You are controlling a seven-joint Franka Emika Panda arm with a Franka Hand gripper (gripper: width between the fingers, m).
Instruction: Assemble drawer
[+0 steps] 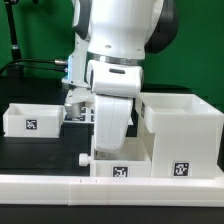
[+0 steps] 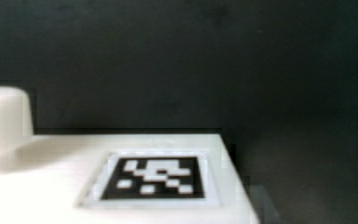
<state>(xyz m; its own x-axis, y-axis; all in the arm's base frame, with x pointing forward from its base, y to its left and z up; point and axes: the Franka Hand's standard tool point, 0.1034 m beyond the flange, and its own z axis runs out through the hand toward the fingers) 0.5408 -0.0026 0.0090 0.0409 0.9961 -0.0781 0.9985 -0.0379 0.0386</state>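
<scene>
One knobbed tray (image 1: 128,163) lies right beneath the jaws, whose opening I cannot tell, with the casing (image 1: 190,125) just beside them.

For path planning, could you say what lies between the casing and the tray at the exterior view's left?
Exterior view: the gripper, over the second, knobbed tray.

Green backdrop (image 1: 45,20) behind a black table (image 1: 40,150) (matte, evenly lit).
</scene>
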